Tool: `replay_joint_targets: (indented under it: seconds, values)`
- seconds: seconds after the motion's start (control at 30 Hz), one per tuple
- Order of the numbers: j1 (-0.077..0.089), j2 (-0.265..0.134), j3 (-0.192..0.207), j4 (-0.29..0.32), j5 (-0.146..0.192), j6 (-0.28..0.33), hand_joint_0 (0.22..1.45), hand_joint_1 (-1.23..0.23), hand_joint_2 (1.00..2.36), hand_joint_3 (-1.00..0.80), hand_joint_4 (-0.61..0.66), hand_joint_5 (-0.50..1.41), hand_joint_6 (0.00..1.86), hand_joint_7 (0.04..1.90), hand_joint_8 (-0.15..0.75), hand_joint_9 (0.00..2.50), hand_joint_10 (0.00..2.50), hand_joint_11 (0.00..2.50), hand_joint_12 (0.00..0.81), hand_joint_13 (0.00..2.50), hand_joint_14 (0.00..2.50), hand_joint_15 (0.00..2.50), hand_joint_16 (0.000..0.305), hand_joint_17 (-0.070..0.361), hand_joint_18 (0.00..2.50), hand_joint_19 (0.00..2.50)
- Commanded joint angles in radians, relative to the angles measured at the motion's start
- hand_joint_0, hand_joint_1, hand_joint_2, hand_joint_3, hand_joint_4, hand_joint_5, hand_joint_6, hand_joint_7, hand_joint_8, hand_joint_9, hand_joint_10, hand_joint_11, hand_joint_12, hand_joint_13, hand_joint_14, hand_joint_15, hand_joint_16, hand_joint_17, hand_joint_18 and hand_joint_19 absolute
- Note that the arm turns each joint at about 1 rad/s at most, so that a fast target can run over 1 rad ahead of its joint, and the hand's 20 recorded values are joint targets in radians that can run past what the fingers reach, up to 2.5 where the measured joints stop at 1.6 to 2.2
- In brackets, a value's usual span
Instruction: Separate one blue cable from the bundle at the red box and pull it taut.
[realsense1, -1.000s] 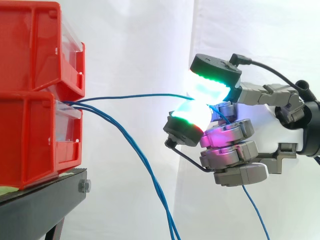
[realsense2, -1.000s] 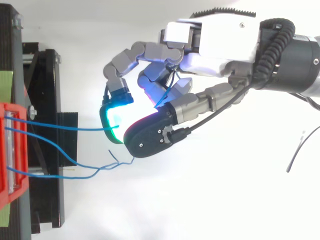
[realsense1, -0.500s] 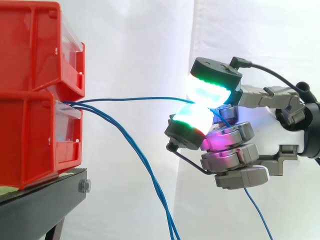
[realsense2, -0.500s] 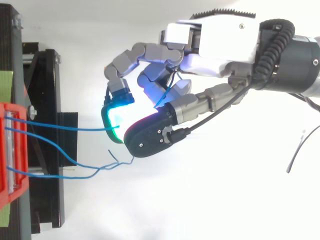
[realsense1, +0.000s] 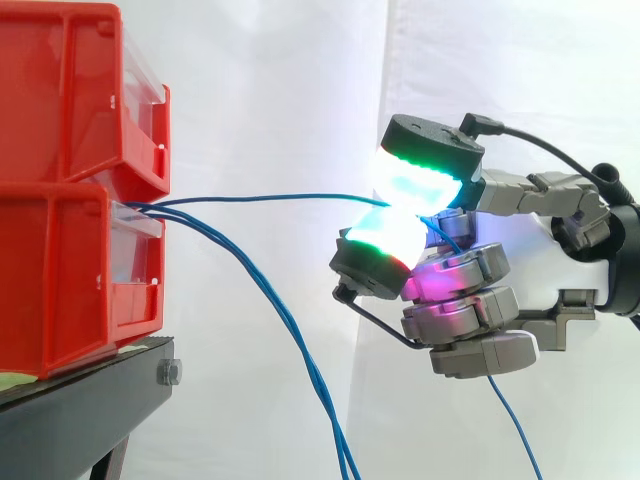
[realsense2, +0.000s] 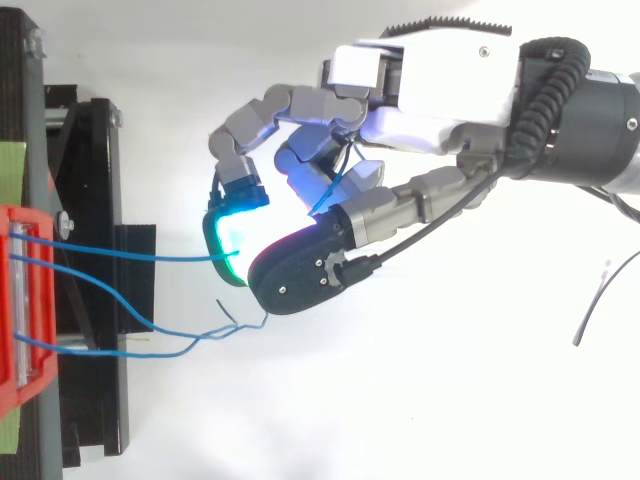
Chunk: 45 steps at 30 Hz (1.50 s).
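hand (realsense1: 470, 300) pinching one blue cable (realsense1: 270, 198) between glowing fingertips (realsense1: 385, 235), cable nearly level to lower red box (realsense1: 70, 280), other cables (realsense1: 290, 330) drooping

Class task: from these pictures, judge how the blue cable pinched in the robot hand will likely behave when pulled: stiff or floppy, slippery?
Probably floppy: the neighbouring blue cables droop steeply from the red bin, and the pinched blue cable bows slightly. Probably light, since a fingertip pinch by the robot hand carries it. Its thin jacket might slip between the pads.

Open air between red bins (realsense1: 70, 230) and hand (realsense2: 430, 80), crossed by one level blue cable (realsense1: 270, 197) and slack cables (realsense1: 296, 340) beneath.
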Motion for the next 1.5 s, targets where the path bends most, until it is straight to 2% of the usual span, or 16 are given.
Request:
replay_joint_targets:
  seconds: [0.0,1.47]
  values:
    - [0.000,-0.001,0.000,0.000,0.000,0.000,0.66,-0.78,1.03,0.00,-0.06,-0.14,0.93,1.38,0.323,0.74,2.50,1.57,0.371,0.56,2.50,1.40,0.035,0.078,1.12,1.71]
    - [0.001,0.000,0.000,0.000,0.000,0.000,0.66,-0.78,1.02,-0.01,-0.05,-0.14,0.92,1.36,0.324,0.76,2.50,1.59,0.382,0.61,2.50,1.39,0.035,0.080,1.15,1.72]
